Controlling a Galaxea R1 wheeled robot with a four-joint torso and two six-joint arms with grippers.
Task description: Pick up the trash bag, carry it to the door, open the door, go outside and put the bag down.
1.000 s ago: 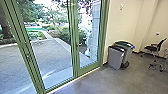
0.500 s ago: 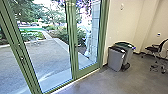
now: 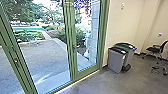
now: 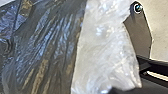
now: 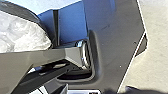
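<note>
Black glossy plastic trash bag [image 4: 51, 47] spans left half of left wrist frame; pickup likely done. Wide, narrow or gripping, either end effector: cannot tell. Green-framed glass door [image 3: 71, 60], centre-left of head frame, looks shut; opening, exit, set-down remain. Since earlier, camera shifted: door sits farther left, grey lidded bins [image 3: 116, 61] slightly lower.

Grey bins [image 3: 116, 61], black chair [image 3: 153, 49].

The grey floor [image 3: 100, 83] carries a dark-lidded bin [image 3: 116, 60], a green-lidded bin [image 3: 129, 55] and a chair [image 3: 153, 49].
</note>
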